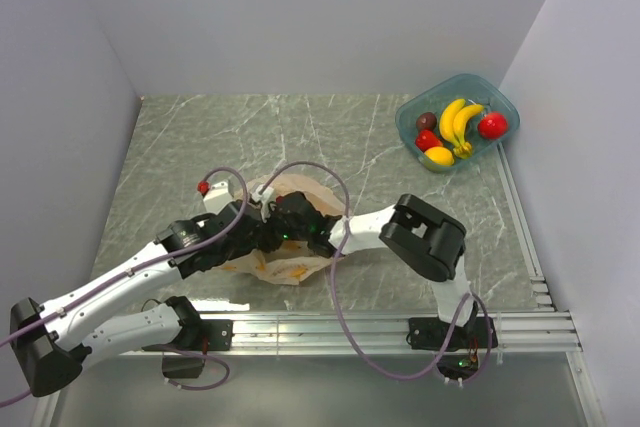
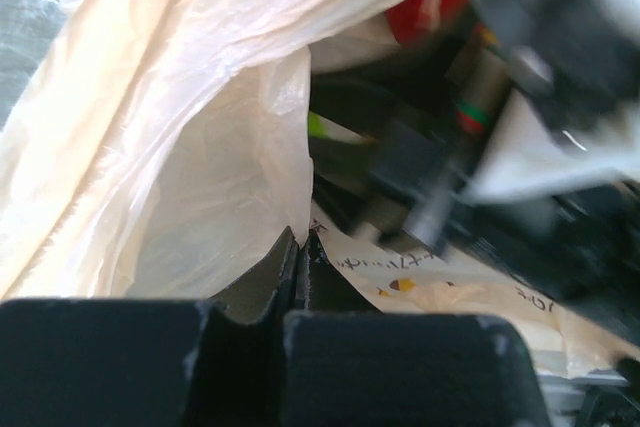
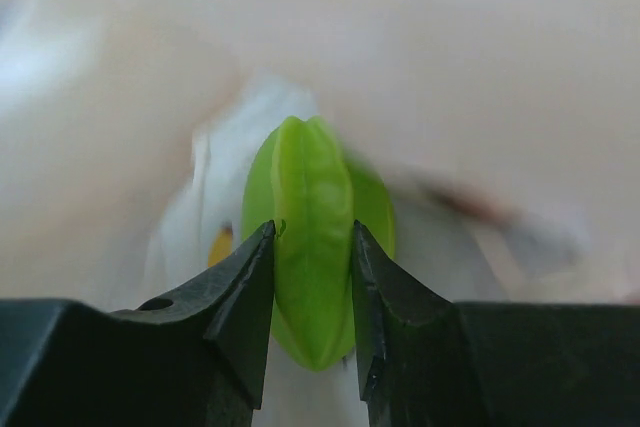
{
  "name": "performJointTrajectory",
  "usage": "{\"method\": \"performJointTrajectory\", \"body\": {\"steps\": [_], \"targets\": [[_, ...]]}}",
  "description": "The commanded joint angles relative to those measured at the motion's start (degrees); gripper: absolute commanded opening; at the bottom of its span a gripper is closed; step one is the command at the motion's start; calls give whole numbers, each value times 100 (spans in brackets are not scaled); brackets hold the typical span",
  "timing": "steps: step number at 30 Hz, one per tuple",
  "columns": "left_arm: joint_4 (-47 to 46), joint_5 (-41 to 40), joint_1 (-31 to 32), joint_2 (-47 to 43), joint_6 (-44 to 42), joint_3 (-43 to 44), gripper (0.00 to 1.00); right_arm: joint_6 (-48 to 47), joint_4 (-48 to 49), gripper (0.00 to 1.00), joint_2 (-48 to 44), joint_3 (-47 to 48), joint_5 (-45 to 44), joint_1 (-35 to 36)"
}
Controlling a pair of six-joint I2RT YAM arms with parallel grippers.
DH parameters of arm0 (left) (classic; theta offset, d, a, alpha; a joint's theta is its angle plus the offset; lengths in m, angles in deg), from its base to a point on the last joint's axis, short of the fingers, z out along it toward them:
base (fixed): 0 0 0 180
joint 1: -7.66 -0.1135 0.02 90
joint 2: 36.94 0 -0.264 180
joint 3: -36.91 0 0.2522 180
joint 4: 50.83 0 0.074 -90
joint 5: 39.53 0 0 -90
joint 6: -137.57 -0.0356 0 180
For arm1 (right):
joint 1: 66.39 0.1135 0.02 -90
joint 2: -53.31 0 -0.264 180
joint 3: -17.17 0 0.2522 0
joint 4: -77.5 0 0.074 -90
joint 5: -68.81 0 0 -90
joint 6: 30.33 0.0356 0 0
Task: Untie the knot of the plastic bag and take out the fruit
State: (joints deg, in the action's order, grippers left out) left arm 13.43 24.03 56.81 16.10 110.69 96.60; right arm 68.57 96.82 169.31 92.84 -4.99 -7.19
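Note:
The plastic bag (image 1: 285, 269) lies at the table's middle, thin pale orange-beige with small orange marks. Its mouth hangs open in the left wrist view (image 2: 180, 147); I see no knot. My left gripper (image 1: 258, 235) is shut on a thin edge of the bag, with the plastic pinched between the jaws (image 2: 300, 239). My right gripper (image 1: 292, 215) reaches into the bag and is shut on a green ridged fruit (image 3: 312, 177), which fills the gap between the jaws (image 3: 312, 232). A sliver of green (image 2: 318, 127) and something red (image 2: 420, 12) show inside the bag.
A teal clear tub (image 1: 507, 105) stands at the back right with bananas (image 1: 455, 122), a red fruit (image 1: 491, 125) and other fruit in it. A small red fitting on my left arm (image 1: 203, 187) sits left of the bag. Aluminium rails (image 1: 380, 322) run along the near edge. White walls enclose the table.

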Motion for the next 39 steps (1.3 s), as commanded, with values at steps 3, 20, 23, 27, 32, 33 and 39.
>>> {"method": "performJointTrajectory", "body": {"steps": [3,20,23,27,32,33,39], "targets": [[-49,-266,25,-22,105,-154,1,-284,-380,0,-903,-591,-364,-180],[-805,-46,16,207,-106,-629,1,-477,-1084,0,-3663,-1735,-1199,-242],[-945,-63,7,295,-185,-638,1,-513,-1207,0,-4129,-1691,-1234,-251],[-1173,-72,-10,383,-317,-647,1,-530,-1418,0,-4796,-1577,-1286,-409],[-1428,24,-28,488,-501,-691,1,-601,-1743,0,-5316,-1322,-1865,-839],[-1481,85,-37,488,-519,-726,0,-592,-1822,0,-5386,-1270,-2041,-996],[-1780,235,-45,427,-756,-875,0,-172,-2191,0,-4888,-953,-2885,-2956]]}}
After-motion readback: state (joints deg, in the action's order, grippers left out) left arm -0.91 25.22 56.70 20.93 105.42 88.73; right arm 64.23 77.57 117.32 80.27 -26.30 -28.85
